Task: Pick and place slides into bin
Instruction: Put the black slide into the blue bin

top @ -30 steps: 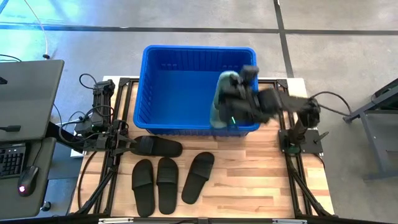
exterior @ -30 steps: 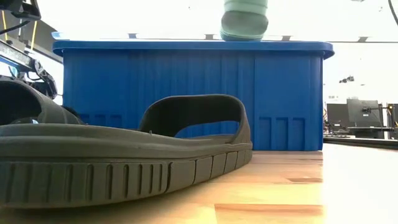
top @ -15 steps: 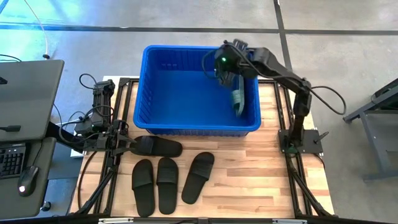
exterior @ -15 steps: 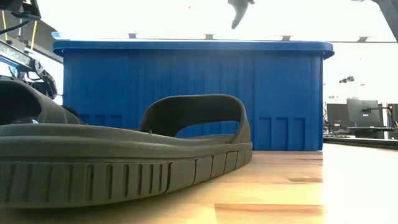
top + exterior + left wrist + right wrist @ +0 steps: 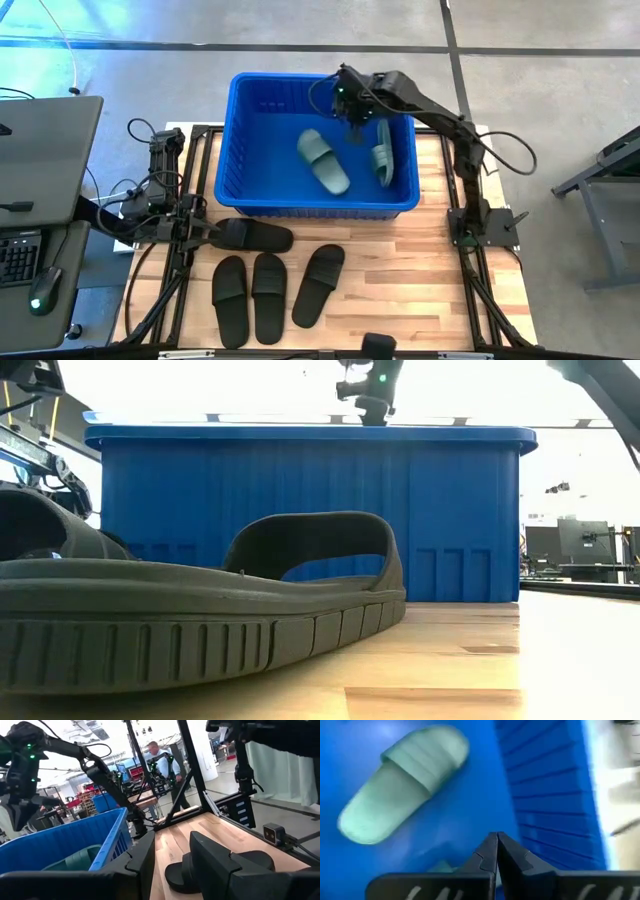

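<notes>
R gripper (image 5: 352, 103) hangs over the bin (image 5: 240, 150), fingers pressed together, empty. Two green slides (image 5: 324, 161) lie inside; four black ones (image 5: 253, 296) on table w/ L gripper (image 5: 205, 233), spread.

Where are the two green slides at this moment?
In the high view both green slides lie inside the blue bin: one flat near its middle, the other on edge by its right wall, below the right pincer.
</notes>
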`<state>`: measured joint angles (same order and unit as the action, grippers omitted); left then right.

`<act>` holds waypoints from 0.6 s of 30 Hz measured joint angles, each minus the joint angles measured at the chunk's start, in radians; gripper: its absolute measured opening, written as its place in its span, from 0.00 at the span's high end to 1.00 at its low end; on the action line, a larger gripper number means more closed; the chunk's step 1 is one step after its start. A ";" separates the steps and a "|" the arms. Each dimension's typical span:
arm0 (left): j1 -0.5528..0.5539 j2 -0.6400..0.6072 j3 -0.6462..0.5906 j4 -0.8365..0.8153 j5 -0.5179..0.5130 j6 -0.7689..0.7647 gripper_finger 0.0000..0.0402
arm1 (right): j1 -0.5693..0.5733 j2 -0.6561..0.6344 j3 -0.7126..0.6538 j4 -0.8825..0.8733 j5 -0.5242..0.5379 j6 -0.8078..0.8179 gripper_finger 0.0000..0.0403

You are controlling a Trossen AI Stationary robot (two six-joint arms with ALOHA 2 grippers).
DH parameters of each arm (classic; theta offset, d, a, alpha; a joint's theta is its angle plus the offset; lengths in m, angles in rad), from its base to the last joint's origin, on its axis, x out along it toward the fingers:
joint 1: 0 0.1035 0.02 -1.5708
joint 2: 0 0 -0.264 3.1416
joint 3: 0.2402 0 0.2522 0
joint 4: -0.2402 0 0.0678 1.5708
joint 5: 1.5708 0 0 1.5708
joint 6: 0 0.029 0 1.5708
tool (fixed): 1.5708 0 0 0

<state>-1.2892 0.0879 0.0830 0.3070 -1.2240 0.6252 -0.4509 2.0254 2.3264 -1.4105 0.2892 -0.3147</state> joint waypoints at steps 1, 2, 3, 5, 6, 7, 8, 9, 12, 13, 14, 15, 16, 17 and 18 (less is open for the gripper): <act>0.000 0.000 0.000 -0.003 0.000 -0.003 0.71 | -0.001 0.012 0.000 0.001 -0.009 0.000 1.00; 0.000 0.000 0.000 -0.003 0.000 -0.005 0.71 | -0.001 0.022 0.000 0.000 -0.018 -0.002 1.00; 0.000 0.000 0.000 -0.002 0.000 -0.006 0.71 | -0.001 0.035 0.000 -0.004 -0.035 -0.009 1.00; 0.000 0.000 0.000 0.001 0.000 -0.005 0.71 | -0.001 0.061 0.000 -0.009 -0.088 -0.042 0.99; 0.000 0.000 0.000 0.002 0.000 -0.005 0.71 | -0.001 0.071 0.000 -0.011 -0.121 -0.054 0.99; 0.000 0.000 0.000 0.002 0.000 -0.005 0.71 | -0.001 0.081 0.000 -0.011 -0.153 -0.060 0.97; 0.000 0.000 0.000 0.002 0.000 -0.004 0.71 | 0.002 0.089 0.000 -0.010 -0.188 -0.061 0.96; 0.000 0.000 0.000 0.002 0.000 0.002 0.71 | 0.005 0.096 0.000 -0.009 -0.222 -0.060 0.95; 0.000 0.001 0.000 0.002 -0.002 0.033 0.71 | 0.032 0.106 -0.001 0.008 -0.321 -0.061 0.90; 0.000 0.001 0.000 0.002 -0.009 0.033 0.71 | 0.046 0.106 -0.001 0.018 -0.338 -0.061 0.88; 0.000 0.002 0.000 0.003 -0.017 0.029 0.71 | 0.060 0.104 -0.001 0.035 -0.343 -0.061 0.86; 0.000 0.002 0.000 0.003 -0.024 0.019 0.71 | 0.073 0.102 0.002 0.045 -0.343 -0.061 0.85; 0.000 0.002 0.000 0.003 -0.026 0.004 0.71 | 0.088 0.101 0.010 0.047 -0.343 -0.061 0.84; 0.000 0.002 0.000 0.004 -0.026 -0.014 0.71 | 0.103 0.101 0.023 0.053 -0.343 -0.061 0.83; 0.000 0.002 0.000 0.004 -0.026 -0.034 0.71 | 0.118 0.098 0.029 0.066 -0.343 -0.064 0.82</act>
<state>-1.2896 0.0895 0.0830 0.3110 -1.2499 0.5911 -0.3328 2.1238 2.3554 -1.3441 -0.0540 -0.3788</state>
